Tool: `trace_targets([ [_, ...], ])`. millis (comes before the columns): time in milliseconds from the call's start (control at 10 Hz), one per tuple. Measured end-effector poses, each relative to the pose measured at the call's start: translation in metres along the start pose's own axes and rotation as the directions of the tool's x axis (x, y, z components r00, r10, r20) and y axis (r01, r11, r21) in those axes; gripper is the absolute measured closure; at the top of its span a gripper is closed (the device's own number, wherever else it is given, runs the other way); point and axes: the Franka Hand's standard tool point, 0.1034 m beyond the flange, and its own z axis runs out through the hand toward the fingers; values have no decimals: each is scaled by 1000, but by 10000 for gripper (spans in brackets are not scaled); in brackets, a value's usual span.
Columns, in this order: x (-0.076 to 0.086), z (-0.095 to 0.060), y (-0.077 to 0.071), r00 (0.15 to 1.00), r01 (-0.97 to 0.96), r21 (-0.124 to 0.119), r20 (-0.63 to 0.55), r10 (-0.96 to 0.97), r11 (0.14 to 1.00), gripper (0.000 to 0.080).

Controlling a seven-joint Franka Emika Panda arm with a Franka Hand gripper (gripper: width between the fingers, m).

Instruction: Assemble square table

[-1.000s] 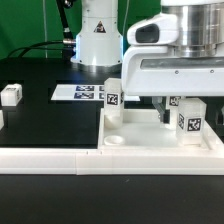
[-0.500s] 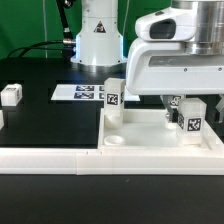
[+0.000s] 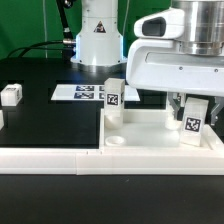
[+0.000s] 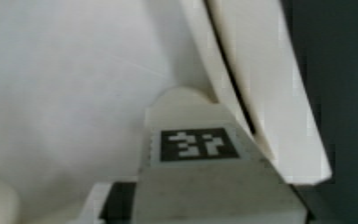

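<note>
Where the black surface (image 3: 40,125) begins at the exterior view's left, a loose leg (image 3: 10,95) sits alone, well apart from the rest. Next come the marker board (image 3: 85,93), lying flat farther back, and the long white rail (image 3: 50,158) running across the front. Just past the board a second leg (image 3: 112,93) stands upright at the far left corner of the square table top (image 3: 150,138), its tag facing the camera. The top lies flat just behind the rail, hollow side up, its near edge running across the view, with a round socket (image 3: 117,140) at its near left corner. Over the top's right part the arm comes straight down, wrist vertical. The gripper (image 3: 192,108) straddles a third leg (image 3: 193,124), whose long axis is nearly upright with a slight lean, tag toward the camera. The fingers flank that leg closely and press it. Only the wrist view looks down from above: the top's pale rim (image 4: 247,90) runs right along the leg's edge, beside its tag (image 4: 197,145).
</note>
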Motion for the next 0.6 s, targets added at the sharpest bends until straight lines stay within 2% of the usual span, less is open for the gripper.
trace_targets([
  [200,-1,1,-1,960,-279,8,-3,279,960,509],
  [400,-1,2,3,792,-610,32,65,607,792,509],
  [500,-2,3,3,697,-716,35,92,711,697,509],
  [600,-2,2,3,669,-742,32,98,737,669,509],
])
